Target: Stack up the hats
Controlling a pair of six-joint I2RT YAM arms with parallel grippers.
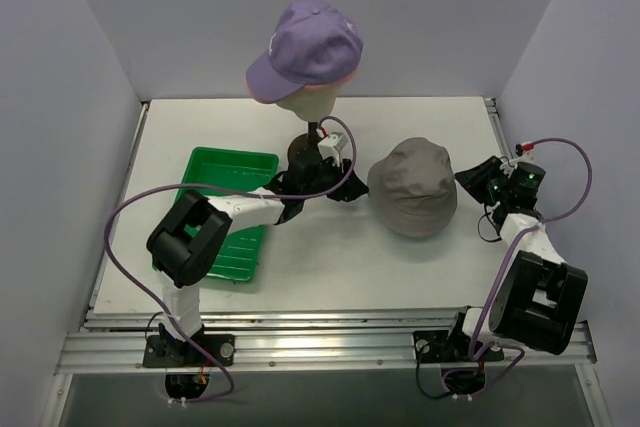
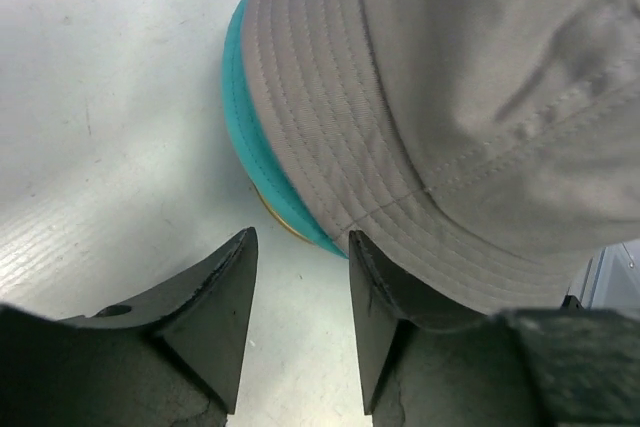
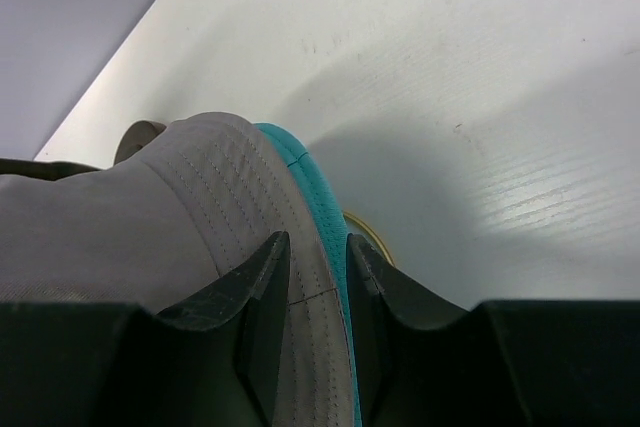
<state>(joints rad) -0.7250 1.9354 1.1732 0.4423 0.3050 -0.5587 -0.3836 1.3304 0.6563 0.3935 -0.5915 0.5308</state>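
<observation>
A lavender baseball cap (image 1: 310, 42) sits on the mannequin head (image 1: 305, 97), with a pink cap (image 1: 338, 80) edging out beneath it. On the table (image 1: 400, 277), a grey bucket hat (image 1: 412, 185) lies crown-up over a teal bucket hat (image 2: 245, 137), whose brim peeks out.

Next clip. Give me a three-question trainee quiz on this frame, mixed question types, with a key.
1. True or false: the lavender cap sits on the mannequin head.
2. What colour is the hat directly under the grey bucket hat? A teal, B yellow, C black.
3. Fill in: the green tray lies on the ____ arm's side.

Key: 1 true. 2 A: the teal hat peeks out beneath the grey brim in both wrist views. 3 left.
</observation>
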